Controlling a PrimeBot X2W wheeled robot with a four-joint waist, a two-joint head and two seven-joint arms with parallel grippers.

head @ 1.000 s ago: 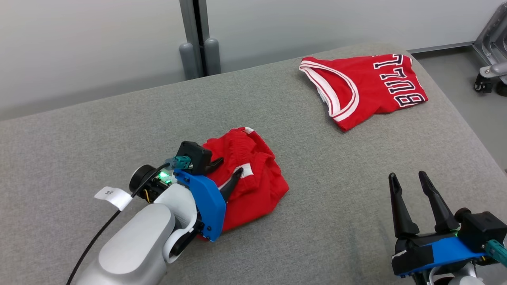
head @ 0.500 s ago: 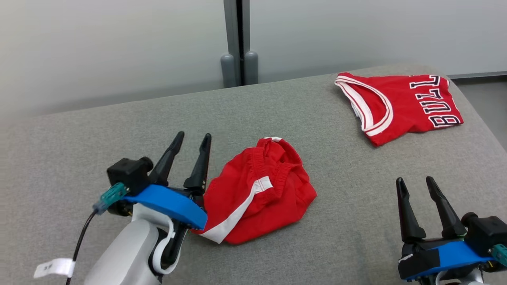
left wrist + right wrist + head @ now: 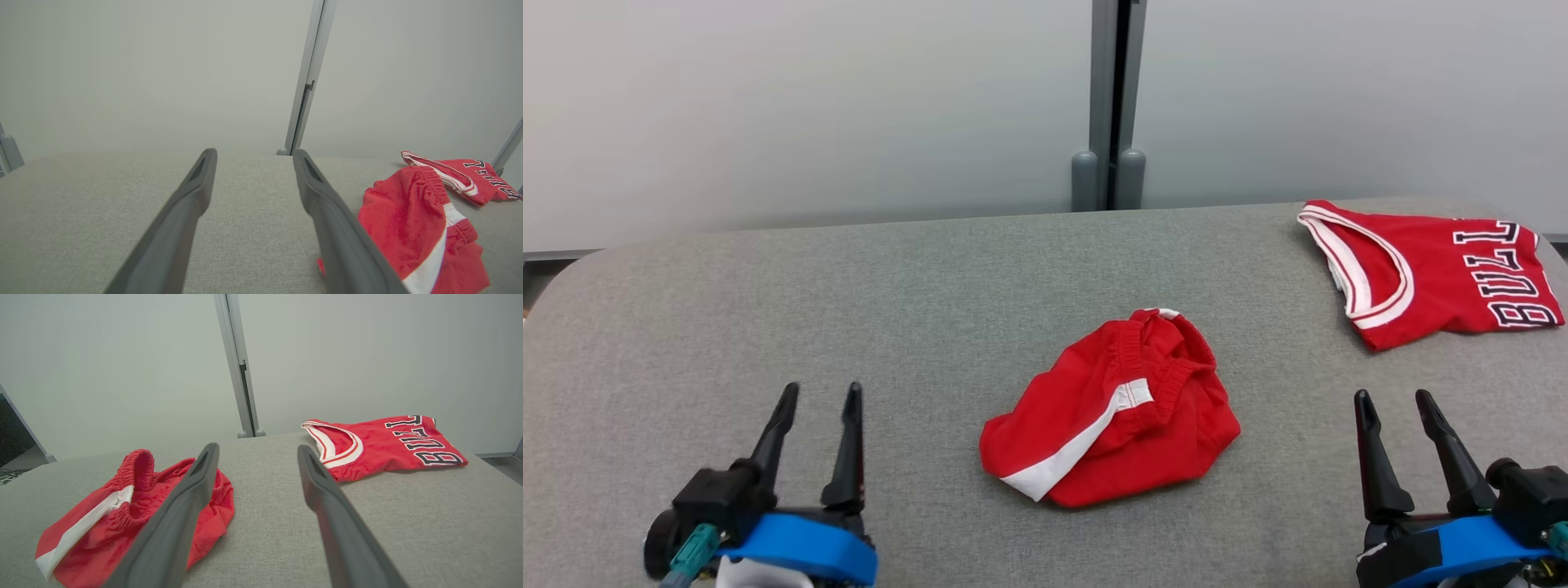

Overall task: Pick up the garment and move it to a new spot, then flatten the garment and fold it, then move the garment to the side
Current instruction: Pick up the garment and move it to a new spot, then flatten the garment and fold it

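crumpled red shorts (image 3: 1111, 416) of soft cloth, with a gathered elastic waistband and a white side stripe, lie bunched at the middle of the grey fabric-covered surface (image 3: 849, 294), between the left gripper (image 3: 821, 392) and the right gripper (image 3: 1392, 398), touching neither. both grippers' jaws are spread and empty. at the far right, a folded red jersey (image 3: 1429, 269) with white trim reads "bull".

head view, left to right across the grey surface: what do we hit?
left end effector → crumpled red shorts → red lettered jersey
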